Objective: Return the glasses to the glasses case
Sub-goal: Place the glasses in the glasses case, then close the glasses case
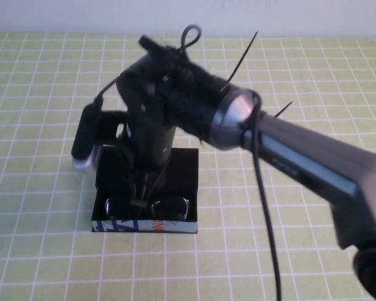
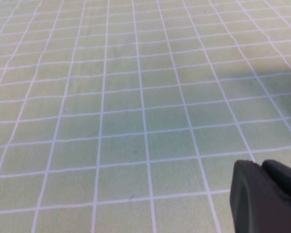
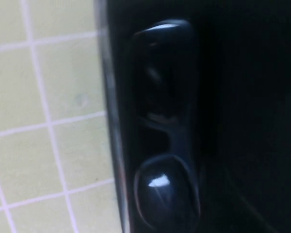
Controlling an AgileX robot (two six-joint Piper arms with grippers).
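Observation:
The glasses case [image 1: 187,164] lies open on the mat, black inside, its blue, white and orange patterned front side [image 1: 144,226] facing me. The black glasses [image 1: 170,206] lie inside it along the front wall; the right wrist view shows them [image 3: 166,141] resting on the black lining. My right gripper [image 1: 140,199] reaches down above the case, right over the middle of the glasses; the arm hides its tip. My left gripper [image 2: 260,166] is out of the high view and hangs shut and empty over bare mat.
A yellow-green mat with a white grid [image 1: 44,251] covers the table around the case. The right arm [image 1: 301,163] crosses from the right, and its black cable [image 1: 267,226] hangs down to the mat.

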